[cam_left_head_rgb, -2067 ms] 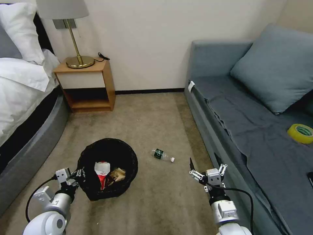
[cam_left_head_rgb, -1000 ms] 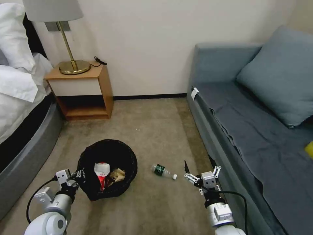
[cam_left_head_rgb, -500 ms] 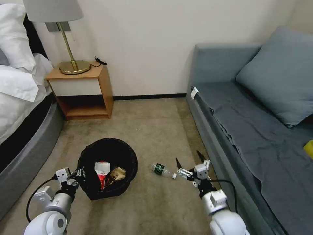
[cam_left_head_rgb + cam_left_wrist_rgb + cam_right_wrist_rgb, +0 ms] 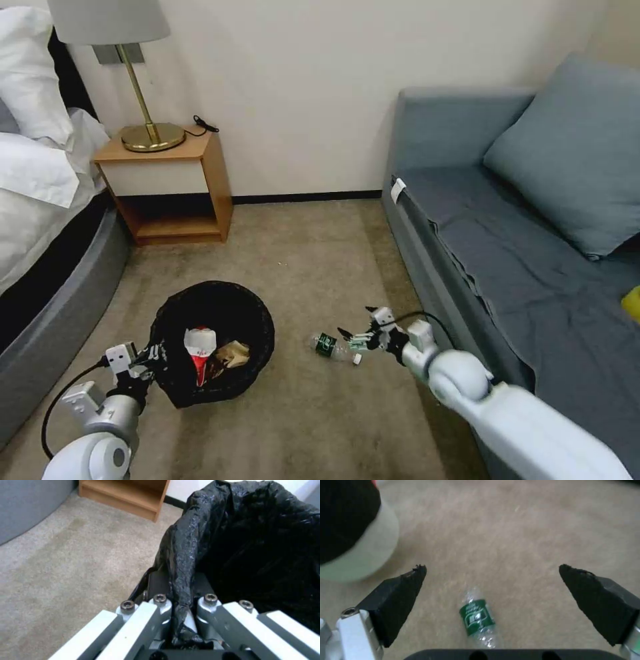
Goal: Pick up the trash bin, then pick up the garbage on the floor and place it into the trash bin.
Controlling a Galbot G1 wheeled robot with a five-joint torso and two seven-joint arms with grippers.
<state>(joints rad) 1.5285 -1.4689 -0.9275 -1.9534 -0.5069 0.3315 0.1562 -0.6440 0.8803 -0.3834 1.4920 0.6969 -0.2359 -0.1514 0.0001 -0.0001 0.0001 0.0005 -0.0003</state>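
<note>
The trash bin (image 4: 212, 341) rim is clamped in the left gripper (image 4: 181, 605) fingers. The bottle (image 4: 477, 618) lies on the carpet between the right gripper (image 4: 491, 580) fingers, spread wide; lowering and closing are judged next.

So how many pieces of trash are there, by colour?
Red and white: 1, the snack packet in the trash bin.
Brown: 1, the crumpled paper in the bin.
Clear with green label: 1, the bottle on the carpet, under the open right gripper.
Total: 3.
</note>
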